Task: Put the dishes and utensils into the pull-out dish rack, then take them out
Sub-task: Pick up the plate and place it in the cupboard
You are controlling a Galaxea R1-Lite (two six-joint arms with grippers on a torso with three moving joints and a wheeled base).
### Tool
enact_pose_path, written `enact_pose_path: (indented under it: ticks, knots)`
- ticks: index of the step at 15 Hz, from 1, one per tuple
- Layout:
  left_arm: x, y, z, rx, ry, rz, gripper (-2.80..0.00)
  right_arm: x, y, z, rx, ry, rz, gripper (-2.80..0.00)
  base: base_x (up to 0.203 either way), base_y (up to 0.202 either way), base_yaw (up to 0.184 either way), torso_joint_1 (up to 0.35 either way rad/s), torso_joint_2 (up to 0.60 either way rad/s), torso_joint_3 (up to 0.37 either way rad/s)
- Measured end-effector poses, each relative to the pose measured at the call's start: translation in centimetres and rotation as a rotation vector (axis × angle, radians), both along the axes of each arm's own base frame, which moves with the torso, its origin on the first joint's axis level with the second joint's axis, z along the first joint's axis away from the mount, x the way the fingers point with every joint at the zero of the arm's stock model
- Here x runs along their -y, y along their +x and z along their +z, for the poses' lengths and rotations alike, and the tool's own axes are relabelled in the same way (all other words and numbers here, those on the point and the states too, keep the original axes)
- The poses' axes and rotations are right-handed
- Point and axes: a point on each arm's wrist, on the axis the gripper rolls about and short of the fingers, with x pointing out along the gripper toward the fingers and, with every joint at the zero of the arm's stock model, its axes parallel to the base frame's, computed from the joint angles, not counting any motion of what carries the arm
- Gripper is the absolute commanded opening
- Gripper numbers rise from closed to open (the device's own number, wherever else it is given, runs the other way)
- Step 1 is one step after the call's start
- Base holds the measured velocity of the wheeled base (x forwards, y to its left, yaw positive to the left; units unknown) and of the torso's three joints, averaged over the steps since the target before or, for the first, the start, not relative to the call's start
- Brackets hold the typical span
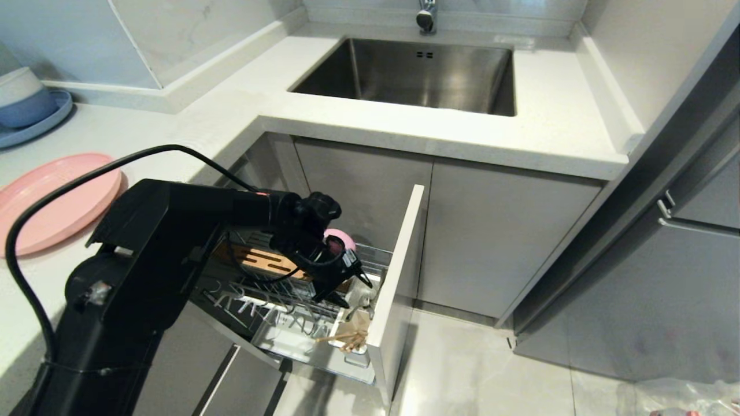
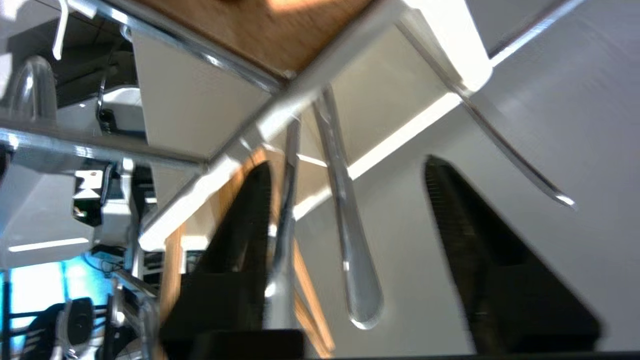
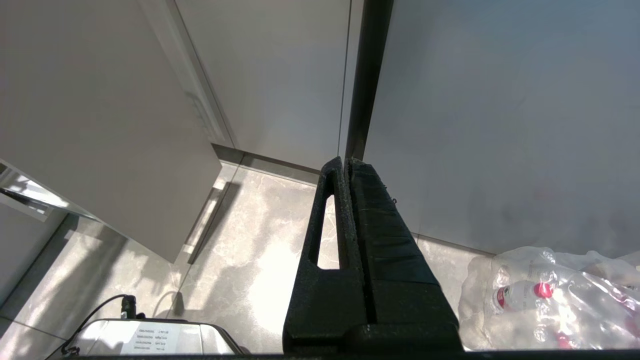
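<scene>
- The left pincer [image 2: 345, 200] hangs over the front end of the pull-out dish rack [image 1: 300, 300], its two black fingers [image 2: 465, 225] spread apart with nothing clamped between them.
- In the left wrist view a slim grey metal fork [image 2: 350, 240] stands handle-up in the gap between the fingers, touching neither, its lower end down in the white utensil cup [image 2: 425, 30].
- A second shiny metal rod lies close along one finger in that same view; I cannot tell what it is.
- In the head view the left arm reaches from the lower left across the rack, and the pincer's tip sits just above the utensil cup near the white drawer front [image 1: 399, 271].
- The light wooden chopsticks [image 1: 347, 340] stand at the rack's front corner, in the cup.
- The pink bowl [image 1: 341, 237] shows behind the wrist, at the rack's back end, mostly hidden by the arm.
- A slotted wooden strip [image 1: 263, 261] runs along the rack's far side.
- The pink plate [image 1: 58, 196] rests flat on the bench [image 1: 191, 124] to the left, well apart from the rack.
- A blue plate with stacked bowls [image 1: 26, 107] sits farther back on the bench, and the steel sink [image 1: 416, 75] lies beyond the cabinet.
- The right pincer [image 3: 347, 172] hangs low by the floor, fingers pressed together and empty, near a pack of plastic bottles [image 3: 545, 295].
</scene>
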Motion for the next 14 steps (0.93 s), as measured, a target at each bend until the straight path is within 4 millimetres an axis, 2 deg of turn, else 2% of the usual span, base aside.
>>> enact_pose_path:
  ticks: [6,7,14]
  knots:
    - [-0.5,-1.7,4.0,0.046,-0.028,0.012,0.00,0.0,0.0,0.0,0.000,0.000,0.000,-2.80,0.000,0.000,0.000,0.000,0.00,0.000]
    - [-0.6,-2.2,4.9,0.058,-0.034,0.016,-2.80,0.0,0.0,0.0,0.000,0.000,-0.001,-2.80,0.000,0.000,0.000,0.000,0.00,0.000]
    - [-1.7,-6.6,12.1,0.202,-0.031,0.030,-2.80,0.0,0.0,0.0,0.000,0.000,-0.001,-2.80,0.000,0.000,0.000,0.000,0.00,0.000]
